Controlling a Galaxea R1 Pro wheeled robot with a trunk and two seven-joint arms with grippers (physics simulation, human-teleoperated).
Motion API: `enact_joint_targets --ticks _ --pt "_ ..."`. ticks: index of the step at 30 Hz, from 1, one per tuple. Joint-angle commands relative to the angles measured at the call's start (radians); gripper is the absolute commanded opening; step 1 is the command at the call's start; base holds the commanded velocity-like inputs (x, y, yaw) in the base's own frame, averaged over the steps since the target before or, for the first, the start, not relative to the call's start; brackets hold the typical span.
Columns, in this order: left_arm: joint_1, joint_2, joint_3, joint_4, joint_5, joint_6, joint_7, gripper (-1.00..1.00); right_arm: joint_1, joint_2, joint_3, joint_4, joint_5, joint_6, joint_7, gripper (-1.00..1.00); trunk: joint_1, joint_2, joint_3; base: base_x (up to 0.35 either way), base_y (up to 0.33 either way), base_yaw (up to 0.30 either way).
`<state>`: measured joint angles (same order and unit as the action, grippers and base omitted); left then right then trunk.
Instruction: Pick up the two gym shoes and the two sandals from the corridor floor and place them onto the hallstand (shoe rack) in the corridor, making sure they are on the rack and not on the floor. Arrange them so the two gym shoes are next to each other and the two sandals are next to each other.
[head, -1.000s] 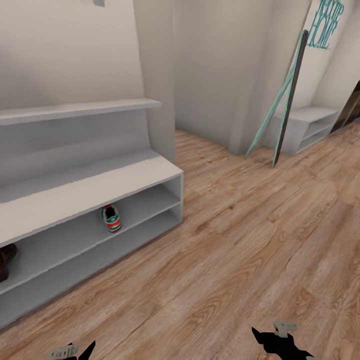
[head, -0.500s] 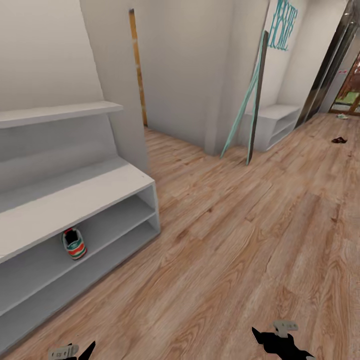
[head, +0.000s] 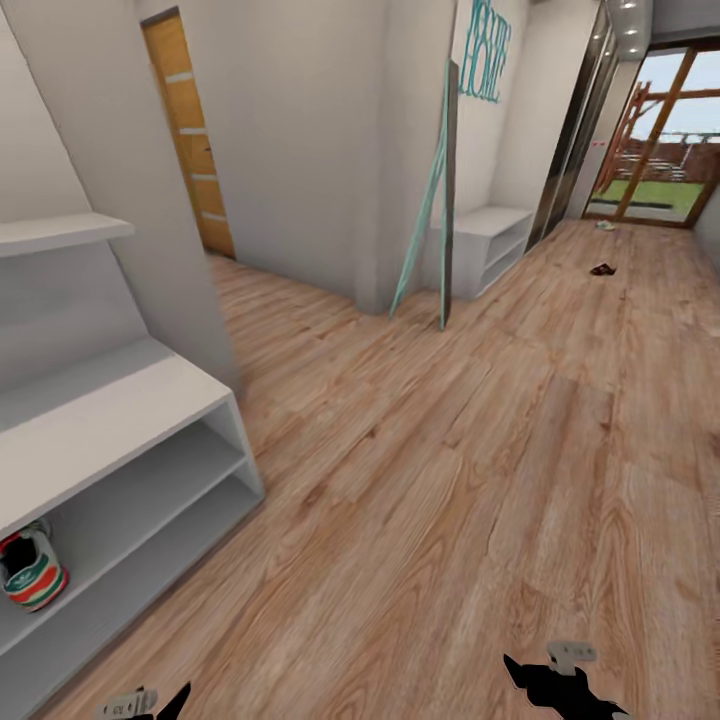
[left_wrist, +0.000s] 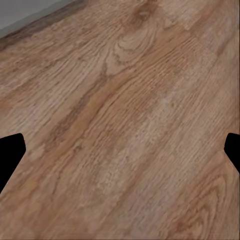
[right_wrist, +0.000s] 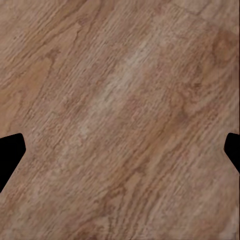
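Note:
The pale grey hallstand (head: 100, 410) stands at the left of the head view. One gym shoe (head: 32, 572), cream with green stripes and red accents, rests on its upper low shelf at the picture's left edge. Far down the corridor floor (head: 450, 450) lies a small dark brown sandal (head: 602, 269); a pale small object (head: 605, 226), too small to identify, lies beyond it. My left gripper (head: 145, 703) (left_wrist: 120, 155) and right gripper (head: 560, 682) (right_wrist: 120, 155) hang low over bare planks, both open with nothing between their fingers.
An orange door (head: 190, 150) is set in the wall past the hallstand. A teal-framed panel (head: 440, 200) leans on the wall beside a small white shelf unit (head: 490, 240). A glass door (head: 650, 130) ends the corridor. Wide floor lies ahead.
The whole view has swung to the right: the hallstand and its gym shoe slid left, and the far corridor end with the sandal and glass door came into sight. Both grippers keep their pose.

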<state>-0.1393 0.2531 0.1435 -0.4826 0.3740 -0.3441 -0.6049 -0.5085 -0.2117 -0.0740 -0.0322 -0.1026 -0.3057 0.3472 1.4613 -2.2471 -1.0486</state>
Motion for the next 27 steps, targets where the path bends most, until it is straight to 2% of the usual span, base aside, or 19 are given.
enact_joint_targets --ticks 1,21,27 --pt "0.0 0.0 0.002 0.001 0.007 0.002 -0.009 1.0 -0.001 0.0 -0.007 0.001 -0.009 0.0 0.01 1.0 0.0 0.0 -0.001 0.29 -0.143 -0.3" --pt "0.0 0.0 0.003 0.001 0.009 0.002 -0.009 1.0 -0.001 0.0 -0.006 0.001 -0.01 0.0 0.01 1.0 0.0 0.0 -0.001 0.283 -0.165 -0.3" --pt "0.0 0.0 0.004 0.001 0.012 0.002 -0.009 1.0 -0.001 0.0 -0.006 0.001 -0.009 0.0 0.01 1.0 0.0 0.0 -0.001 0.325 -0.072 -0.3"
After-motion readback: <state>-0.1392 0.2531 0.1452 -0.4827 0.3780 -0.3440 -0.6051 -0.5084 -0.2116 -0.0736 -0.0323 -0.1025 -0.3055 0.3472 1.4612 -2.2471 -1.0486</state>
